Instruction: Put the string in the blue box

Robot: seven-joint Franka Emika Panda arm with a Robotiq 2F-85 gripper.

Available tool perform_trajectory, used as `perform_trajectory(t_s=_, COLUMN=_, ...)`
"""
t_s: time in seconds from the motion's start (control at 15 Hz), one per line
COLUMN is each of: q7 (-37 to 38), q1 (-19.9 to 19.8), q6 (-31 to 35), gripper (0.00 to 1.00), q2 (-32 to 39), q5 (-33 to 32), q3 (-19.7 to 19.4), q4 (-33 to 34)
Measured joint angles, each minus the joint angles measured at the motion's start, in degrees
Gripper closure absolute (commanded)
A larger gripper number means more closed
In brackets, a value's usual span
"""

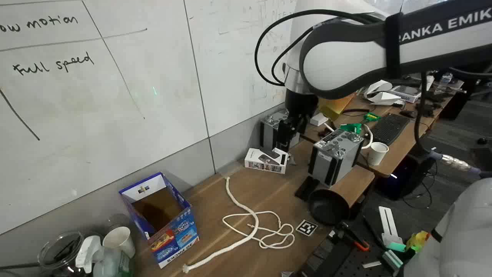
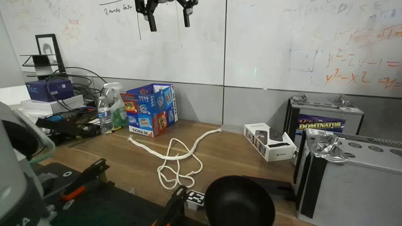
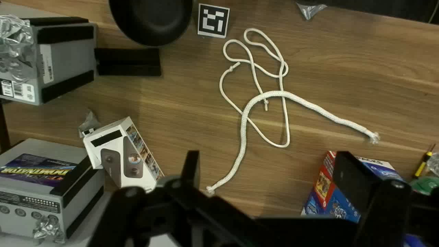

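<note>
We find the string (image 3: 256, 79), a thin white cord, lying in loose loops on the desk (image 2: 223, 153), below the claw (image 2: 170, 27) and well apart from it. The claw hangs in the air above the wood, its two fingers (image 3: 191, 166) spread wide from each other. In the wrist view the string shows opposite the gap between the fingertips, out past them toward the front edge of the desk, where a black plate (image 2: 122, 202) lies. We cannot tell whether the claw is straight over the string.

The loops lie nearer the front edge than the wall edge, and the outermost come close beside a printed marker (image 1: 306, 227). A thicker white rope (image 3: 243, 130) with frayed ends crosses on top of the string; one of its ends reaches toward the wall edge, and the other lies near the blue box (image 1: 177, 232). We see that box standing upright by the wall edge, its top uncovered, and the string lies outside it on the wood. In the wrist view one finger covers part of the box.

A black pan (image 2: 239, 201) sits at the front edge, with the marker between it and the string. A white carton (image 1: 265, 162) lies by the wall edge. A grey device (image 1: 335, 157) stands near a corner of the desk.
</note>
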Motion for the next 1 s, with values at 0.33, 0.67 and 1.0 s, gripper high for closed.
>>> perform_trajectory(t_s=0.33, q7=0.0, q1=0.0, q6=0.0, gripper=0.0, q2=-0.3, q5=0.0, q3=0.0, q4=0.8)
perform_trajectory(t_s=0.67, q7=5.0, q1=-0.8, q6=2.3, gripper=0.0, q2=0.6, q5=-0.2, q3=0.6, q4=-0.8)
perform_trajectory(t_s=1.0, q7=23.1, q1=-4.9, q6=14.4, gripper=0.0, q2=4.9, q5=-2.6, q3=5.6, q4=-8.6)
